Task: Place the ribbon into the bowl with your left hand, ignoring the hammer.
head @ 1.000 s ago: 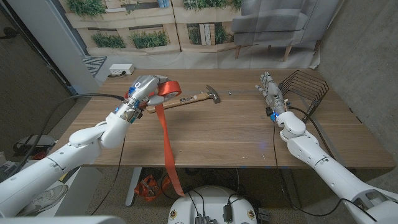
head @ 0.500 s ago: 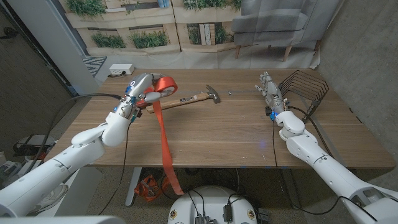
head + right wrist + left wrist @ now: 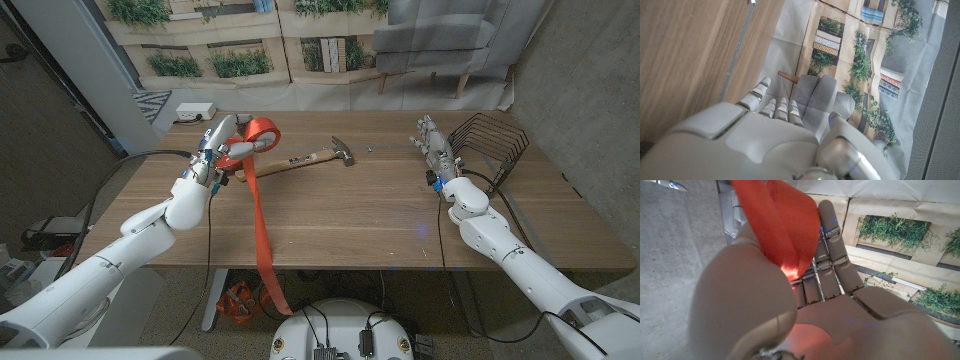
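Left hand (image 3: pixel 218 148) is up over the far left part of the wooden table (image 3: pixel 380 215), fingers closed around the roll end of the orange ribbon (image 3: pixel 258 200). In the left wrist view the ribbon (image 3: pixel 780 225) sits pinched between the thumb and fingers of that hand (image 3: pixel 805 305). The loose tail hangs from the roll, runs across the tabletop and drops over the near edge. The hammer (image 3: pixel 312 156) lies on the table just right of the held roll, head pointing right. Right hand (image 3: pixel 437 152) holds nothing, fingers straight and close together, just beside the black wire rack (image 3: pixel 490 145). Same hand in the right wrist view (image 3: pixel 775 135).
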Robot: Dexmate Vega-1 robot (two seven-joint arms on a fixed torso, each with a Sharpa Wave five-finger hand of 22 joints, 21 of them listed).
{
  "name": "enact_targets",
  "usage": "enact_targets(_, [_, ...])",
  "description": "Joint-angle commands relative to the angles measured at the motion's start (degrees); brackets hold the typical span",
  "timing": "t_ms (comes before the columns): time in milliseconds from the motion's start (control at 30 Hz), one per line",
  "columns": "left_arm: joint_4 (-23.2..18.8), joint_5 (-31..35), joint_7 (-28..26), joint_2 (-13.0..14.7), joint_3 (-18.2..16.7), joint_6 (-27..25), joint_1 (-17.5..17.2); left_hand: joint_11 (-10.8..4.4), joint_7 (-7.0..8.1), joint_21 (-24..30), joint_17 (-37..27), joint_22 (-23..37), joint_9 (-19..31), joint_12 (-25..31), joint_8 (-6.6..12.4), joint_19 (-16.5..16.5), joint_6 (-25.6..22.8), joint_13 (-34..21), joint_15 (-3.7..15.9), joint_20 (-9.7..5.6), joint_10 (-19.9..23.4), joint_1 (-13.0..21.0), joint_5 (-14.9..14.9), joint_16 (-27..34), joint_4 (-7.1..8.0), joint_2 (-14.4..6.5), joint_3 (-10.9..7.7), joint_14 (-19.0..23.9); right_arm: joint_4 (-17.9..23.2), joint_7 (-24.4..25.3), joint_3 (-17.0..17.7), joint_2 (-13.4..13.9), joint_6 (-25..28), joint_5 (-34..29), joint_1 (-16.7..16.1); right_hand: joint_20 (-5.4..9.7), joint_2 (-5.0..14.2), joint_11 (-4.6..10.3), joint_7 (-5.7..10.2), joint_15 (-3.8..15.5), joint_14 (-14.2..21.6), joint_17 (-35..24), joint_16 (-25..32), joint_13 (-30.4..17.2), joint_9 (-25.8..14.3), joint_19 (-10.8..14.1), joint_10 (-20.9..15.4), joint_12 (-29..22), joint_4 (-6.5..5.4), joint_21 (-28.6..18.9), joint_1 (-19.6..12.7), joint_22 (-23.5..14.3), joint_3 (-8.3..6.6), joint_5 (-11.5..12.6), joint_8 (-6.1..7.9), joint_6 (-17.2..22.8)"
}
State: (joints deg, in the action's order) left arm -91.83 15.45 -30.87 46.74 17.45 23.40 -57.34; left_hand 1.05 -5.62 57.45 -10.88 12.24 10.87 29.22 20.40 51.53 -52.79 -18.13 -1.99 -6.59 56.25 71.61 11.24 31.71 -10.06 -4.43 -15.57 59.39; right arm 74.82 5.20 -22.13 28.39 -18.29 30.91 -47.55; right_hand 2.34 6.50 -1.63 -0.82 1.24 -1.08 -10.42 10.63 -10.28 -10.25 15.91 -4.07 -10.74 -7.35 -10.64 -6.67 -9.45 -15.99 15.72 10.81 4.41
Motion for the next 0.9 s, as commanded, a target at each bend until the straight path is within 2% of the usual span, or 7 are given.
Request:
enact_targets(33, [1.53, -9.05, 3.99, -3.22, -1.57, -0.23, 0.26, -4.12, 0.69, 0.55, -19.65, 0.02, 4.11, 0.24, 4.64, -0.17, -5.94, -16.32, 15.02, -2.56, 4.62, 3.25, 0.23, 0.12, 1.48, -2.81, -2.01, 15.1, -1.37, -0.4, -0.27, -0.32, -0.33, -0.22, 0.91, 0.06, 0.27, 0.17, -0.19, 0.11, 0.4, -0.15, 0.23, -0.29, -0.32, 0.46, -0.33, -0.18, 0.06, -0.24, 0.41, -0.23, -0.4, -0.14, 0.11, -0.05])
enact_targets(333, [0.7, -9.48, 1.3, -4.84, -3.32, -1.47, -1.24, -4.12, 0.67, 1.16, -19.91, -0.14, 4.18, 0.1, 4.59, -0.31, -6.04, -16.82, 15.01, -2.66, 4.83, 3.21, 0.18, 0.05, 1.47, -2.76, -2.13, 15.24, -1.73, -0.82, -0.48, -0.45, -0.33, -0.16, 1.26, 0.06, 0.27, 0.27, -0.21, 0.15, 0.39, -0.15, 0.23, -0.29, -0.32, 0.42, -0.34, -0.19, 0.07, -0.23, 0.42, -0.23, -0.43, -0.15, 0.12, -0.05])
enact_targets(900, [-3.31, -9.74, -4.29, -7.0, -7.75, -5.92, -5.26, -4.08, 0.74, 2.09, -20.29, -0.39, 4.39, -0.23, 4.5, -0.63, -6.1, -17.63, 14.98, -2.69, 4.92, 3.1, 0.13, -0.15, 1.49, -2.69, -2.33, 15.3, -1.14, -1.26, -0.84, -0.54, -0.24, -0.17, 1.35, 0.08, 0.23, 0.3, -0.19, 0.12, 0.41, -0.15, 0.24, -0.29, -0.32, 0.45, -0.36, -0.2, 0.09, -0.23, 0.45, -0.23, -0.48, -0.16, 0.12, -0.04])
